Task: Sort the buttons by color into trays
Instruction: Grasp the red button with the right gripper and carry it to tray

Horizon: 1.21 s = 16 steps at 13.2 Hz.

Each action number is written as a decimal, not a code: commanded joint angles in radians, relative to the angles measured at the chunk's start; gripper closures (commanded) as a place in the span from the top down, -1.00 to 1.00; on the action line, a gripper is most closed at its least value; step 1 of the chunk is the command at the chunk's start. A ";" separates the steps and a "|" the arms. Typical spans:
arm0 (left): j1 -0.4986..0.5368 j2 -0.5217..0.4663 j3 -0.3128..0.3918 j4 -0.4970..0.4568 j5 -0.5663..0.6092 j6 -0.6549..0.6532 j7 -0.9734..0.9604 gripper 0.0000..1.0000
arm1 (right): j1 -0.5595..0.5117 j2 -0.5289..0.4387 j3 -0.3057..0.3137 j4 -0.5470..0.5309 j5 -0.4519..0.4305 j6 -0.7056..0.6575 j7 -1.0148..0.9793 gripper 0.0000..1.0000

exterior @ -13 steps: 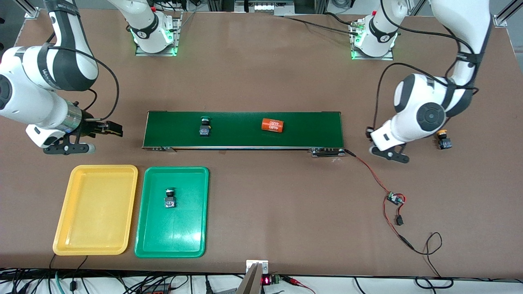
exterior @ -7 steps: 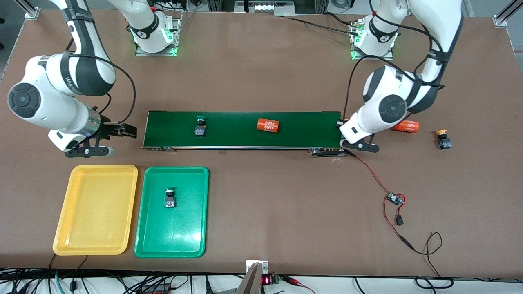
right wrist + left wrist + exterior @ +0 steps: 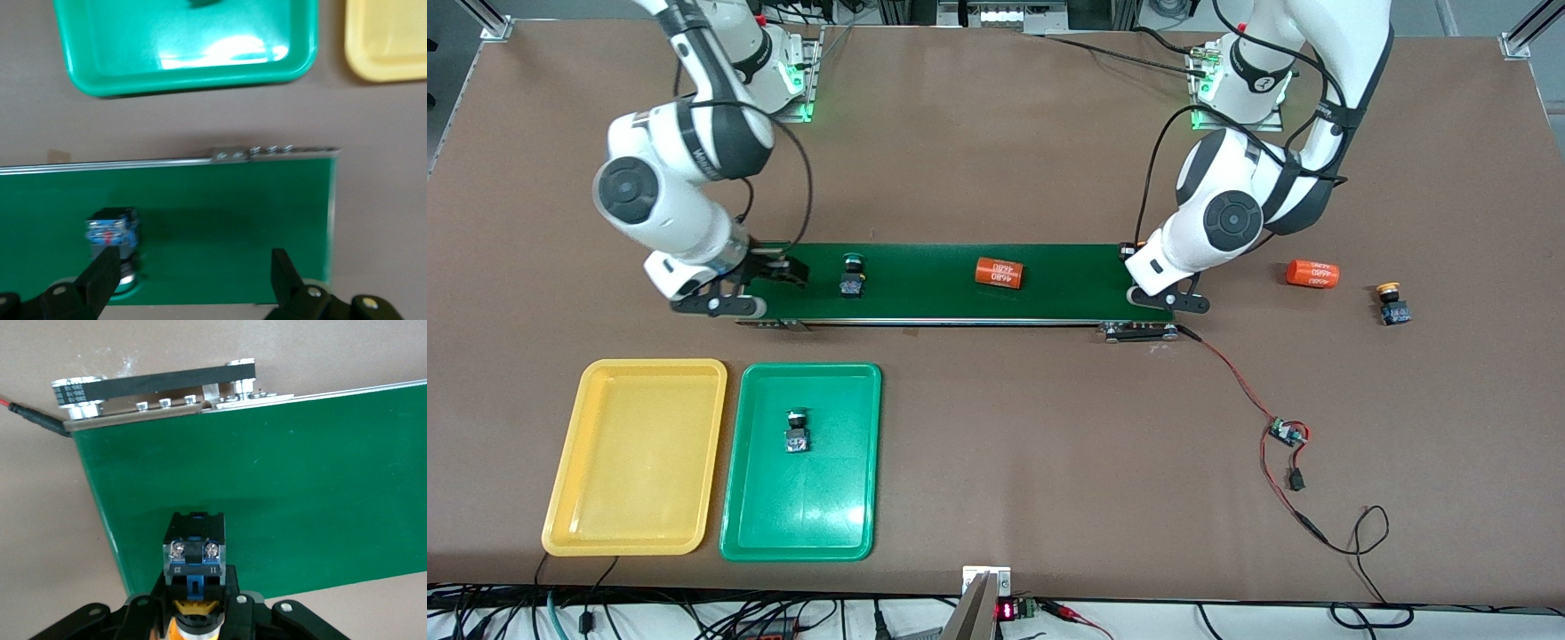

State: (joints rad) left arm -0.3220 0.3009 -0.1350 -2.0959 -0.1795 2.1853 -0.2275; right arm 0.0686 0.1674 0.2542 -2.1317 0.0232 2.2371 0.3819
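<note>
Left gripper (image 3: 193,617) is clamped on a yellow-capped button (image 3: 193,570) over the conveyor belt (image 3: 1049,284) end. Right gripper (image 3: 193,273) is spread wide over the belt's other end; a green-capped button (image 3: 852,276) lies beside one fingertip. Another green button (image 3: 796,432) lies in the green tray (image 3: 836,524); the yellow tray (image 3: 640,453) sits alongside.

Your left gripper (image 3: 195,613) clamps a yellow-capped button (image 3: 194,568) over the green belt's (image 3: 280,487) end.

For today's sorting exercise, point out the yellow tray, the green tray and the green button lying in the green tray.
yellow tray (image 3: 637,516), front view, bare floor.
green tray (image 3: 818,516), front view, bare floor.
green button (image 3: 797,431), front view, body.
</note>
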 commanded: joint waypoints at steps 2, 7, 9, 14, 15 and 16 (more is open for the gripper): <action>-0.009 0.014 0.008 -0.009 -0.023 0.042 -0.001 -0.98 | 0.032 -0.011 0.028 -0.062 -0.084 0.082 0.168 1.00; -0.009 0.014 0.008 -0.003 -0.023 0.048 0.013 0.99 | 0.083 0.052 0.030 -0.065 -0.121 0.153 0.252 1.00; -0.006 -0.025 0.008 -0.001 -0.023 0.010 0.013 1.00 | 0.088 0.076 0.030 -0.065 -0.149 0.161 0.253 1.00; 0.090 -0.112 0.023 0.008 -0.009 -0.168 0.013 1.00 | 0.086 0.106 0.030 -0.085 -0.224 0.197 0.252 0.16; 0.125 -0.112 0.025 0.007 -0.009 -0.179 0.014 1.00 | 0.086 0.106 0.030 -0.086 -0.229 0.197 0.252 -0.10; 0.157 -0.111 0.028 0.005 -0.009 -0.183 0.013 1.00 | 0.086 0.106 0.028 -0.088 -0.230 0.197 0.250 -0.30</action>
State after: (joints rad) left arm -0.2258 0.1999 -0.1074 -2.0766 -0.1794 2.0221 -0.2271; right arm 0.1548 0.2848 0.2823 -2.2013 -0.1811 2.4167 0.6127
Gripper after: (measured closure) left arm 0.000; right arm 0.269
